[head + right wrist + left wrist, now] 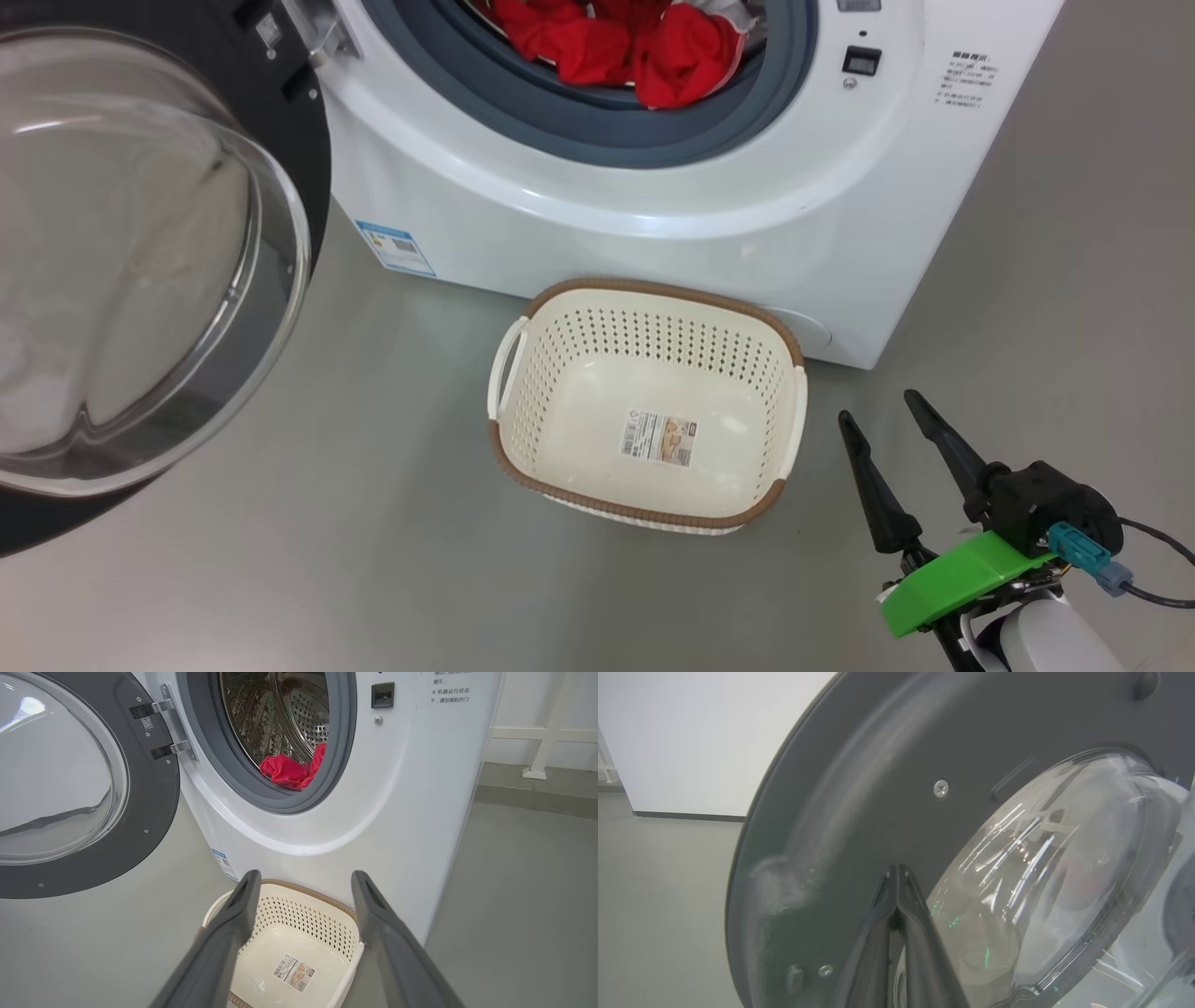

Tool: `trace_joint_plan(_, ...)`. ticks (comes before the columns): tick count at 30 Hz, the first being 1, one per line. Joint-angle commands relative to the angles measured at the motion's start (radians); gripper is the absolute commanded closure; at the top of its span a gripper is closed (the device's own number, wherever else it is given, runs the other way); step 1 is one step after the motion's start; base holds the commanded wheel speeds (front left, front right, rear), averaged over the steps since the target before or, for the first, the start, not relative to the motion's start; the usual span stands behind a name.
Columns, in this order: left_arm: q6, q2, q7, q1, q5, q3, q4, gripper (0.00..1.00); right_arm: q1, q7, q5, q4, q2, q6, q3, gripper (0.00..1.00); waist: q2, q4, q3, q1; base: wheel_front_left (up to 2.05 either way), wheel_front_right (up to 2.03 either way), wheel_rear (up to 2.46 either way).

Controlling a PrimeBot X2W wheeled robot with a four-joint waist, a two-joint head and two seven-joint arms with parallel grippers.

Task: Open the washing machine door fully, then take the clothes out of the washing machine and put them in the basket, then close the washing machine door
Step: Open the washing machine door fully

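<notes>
We find red fabric clothes (644, 47) inside the white front-loading washing machine (747, 233). Our left gripper (899, 875) has fingers pressed together; our right gripper (878, 407) has fingers spread.

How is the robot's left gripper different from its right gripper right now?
The left gripper is shut, its long dark fingertips pressed together; the right gripper is open, fingers spread. The left gripper faces the round black-rimmed glass washing machine door; the right gripper hovers beside the cream perforated plastic basket. Both hold nothing.

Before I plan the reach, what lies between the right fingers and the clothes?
Right wrist view: the basket, then the washing machine front lip.
</notes>
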State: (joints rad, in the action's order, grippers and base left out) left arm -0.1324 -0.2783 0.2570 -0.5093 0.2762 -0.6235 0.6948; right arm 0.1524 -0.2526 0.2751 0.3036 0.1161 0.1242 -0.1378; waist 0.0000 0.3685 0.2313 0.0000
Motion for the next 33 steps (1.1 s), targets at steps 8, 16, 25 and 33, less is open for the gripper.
trace_joint_plan(8, 0.002, -0.020, 0.005, 0.163, 0.038, 0.047, -0.149, 0.56, -0.015, -0.009, 0.019, -0.025, -0.015, 0.007, -0.024, 0.00, 0.0000, -0.018, -0.071, 0.0000, 0.00, 0.00, 0.00)
trace_joint_plan(16, 0.002, 0.026, 0.005, 0.295, 0.071, 0.129, -0.269, 0.09, -0.044, -0.009, 0.041, -0.030, -0.017, 0.007, -0.028, 0.00, 0.0000, -0.042, -0.124, 0.0000, 0.00, 0.00, 0.00)
trace_joint_plan(25, 0.002, 0.059, 0.005, 0.432, 0.118, 0.280, -0.427, 0.00, -0.074, -0.009, 0.055, -0.045, -0.016, 0.007, -0.008, 0.00, 0.0000, -0.091, -0.152, 0.0000, 0.00, 0.00, 0.00)
trace_joint_plan(33, 0.002, 0.070, 0.005, 0.489, 0.117, 0.380, -0.512, 0.00, -0.090, -0.009, 0.057, -0.059, -0.020, 0.007, 0.016, 0.00, 0.0000, -0.144, -0.153, 0.0000, 0.00, 0.00, 0.00)
